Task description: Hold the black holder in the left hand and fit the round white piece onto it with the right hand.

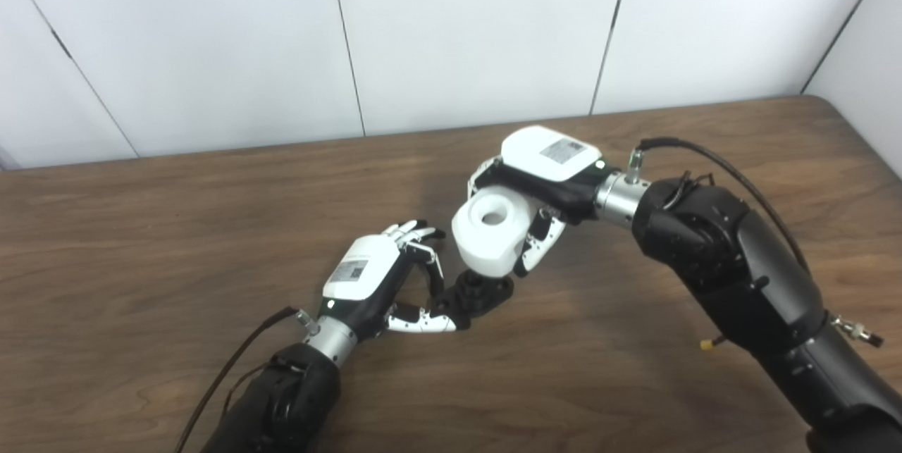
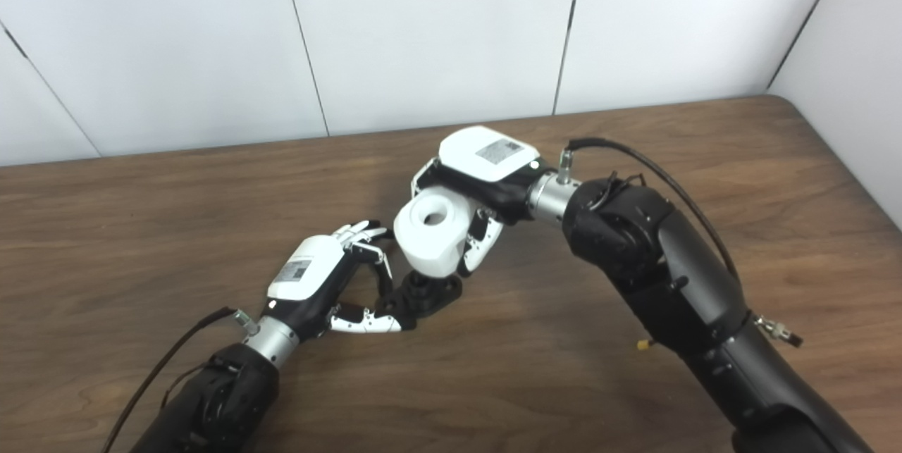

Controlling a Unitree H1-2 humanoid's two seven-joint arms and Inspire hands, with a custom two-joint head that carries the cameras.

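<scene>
Nearest me, my left hand (image 1: 373, 284) pinches the black holder (image 1: 479, 294) by its left end, thumb below and fingertips above. The holder looks to sit low over the wooden table (image 1: 141, 241), flange roughly level, short central post pointing up; I cannot tell whether it rests on the wood or is lifted clear of it.

Just beyond, my right hand (image 1: 542, 189) is wrapped around the round white piece (image 1: 490, 231), fingers on its far and right sides, bore facing up and toward me. The piece's lower edge sits right over the post, touching or nearly so; the contact is hidden.

Handling judgement: both parts look like rigid moulded plastic, light, smooth enough to slip. The white piece is bulky for the hand, so a grasp around the outer wall, clear of the bore, seems right. The holder pinch is shallow; a downward push may tip it.

Beyond the hands, bare tabletop and white wall panels (image 1: 465, 30).
</scene>
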